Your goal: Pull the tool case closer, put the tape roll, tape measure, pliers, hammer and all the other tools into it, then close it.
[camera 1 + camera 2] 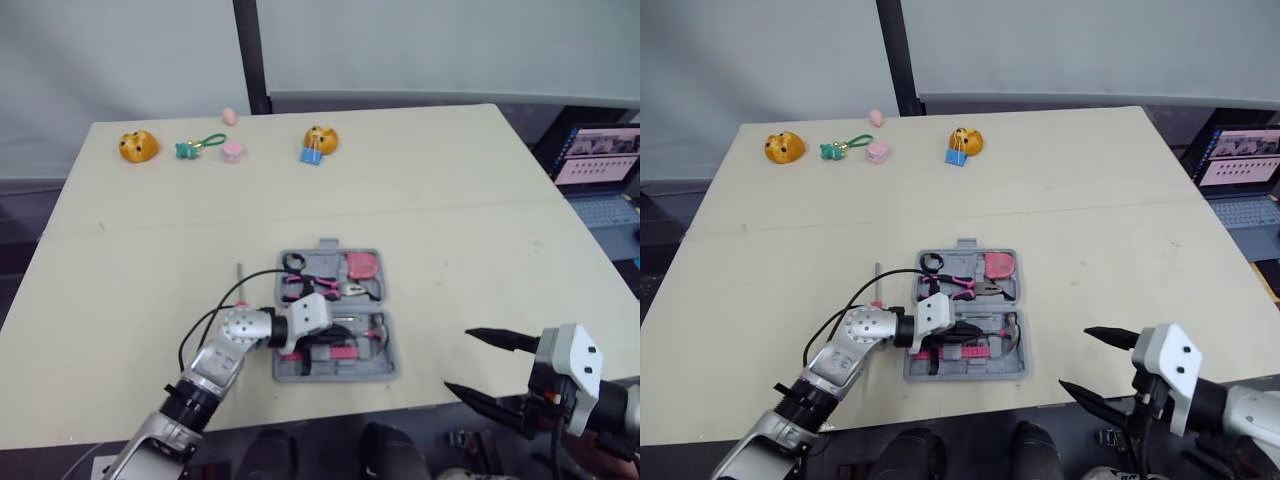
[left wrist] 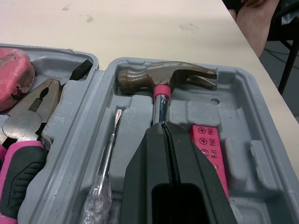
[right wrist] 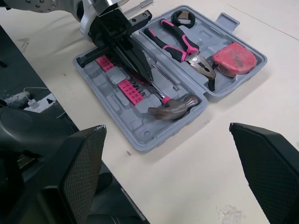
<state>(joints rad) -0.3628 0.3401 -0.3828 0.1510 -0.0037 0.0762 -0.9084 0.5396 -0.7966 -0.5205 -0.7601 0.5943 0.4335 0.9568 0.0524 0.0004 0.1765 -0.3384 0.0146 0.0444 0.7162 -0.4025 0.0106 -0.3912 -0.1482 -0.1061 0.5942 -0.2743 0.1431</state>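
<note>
- Your left gripper (image 2: pixel 164 127) sits low over the near half of the tool case (image 3: pixel 148 133), just below centre in the head views; its fingers are pressed together with no gap, lying on the shaft of the hammer (image 2: pixel 161 86) rather than around it.
- The hammer lies in its moulded slot; its long axis runs left to right in the head views, head toward the right, and your fingers point along that same line, tips just short of the pink collar.
- Your right gripper (image 1: pixel 458 359) hangs at the lower right of the frame, off the table's front edge and well apart from the case; its fingers are spread wide and hold nothing.
- The pliers (image 3: pixel 180 44) and tape measure (image 3: pixel 233 58) rest in the far half; a screwdriver (image 2: pixel 110 154) lies beside the hammer.
- A thin tool (image 1: pixel 238 272) lies on the table just left of the case, lengthwise away from you; I judge it the likely next pick, and your left arm is much the nearer.
- The case lies open, hinge running left to right; closing is not yet done.
</note>
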